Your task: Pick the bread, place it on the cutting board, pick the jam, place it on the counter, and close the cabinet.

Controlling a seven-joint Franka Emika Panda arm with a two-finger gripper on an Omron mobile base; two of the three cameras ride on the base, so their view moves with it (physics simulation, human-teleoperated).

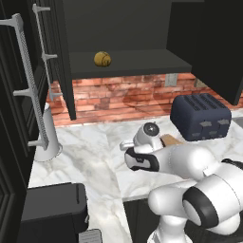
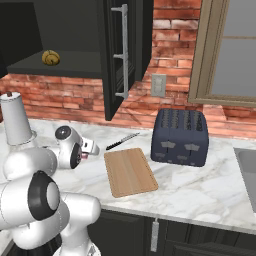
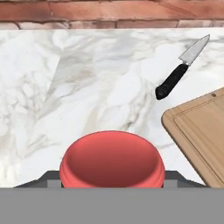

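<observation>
Bare worktop (image 3: 87, 87) lies open ahead of the jam (image 3: 112, 159); to its right the knife (image 3: 179, 74) and cutting board (image 3: 201, 131) bound the room, toaster (image 2: 180, 136) beyond

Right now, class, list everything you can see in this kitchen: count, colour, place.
bread: one, golden-brown, on the cabinet shelf.
cabinet: one, black, doors open.
jam: one, red, between the jaws.
cutting board: one, light wood, on the counter.
knife: one, black-handled, on the counter beyond the board, not touching it.
toaster: one, dark blue, on the counter.
wall socket: one, grey, on the brick.
arm: one, white with dark joints; jaws either side of the jam.
</observation>
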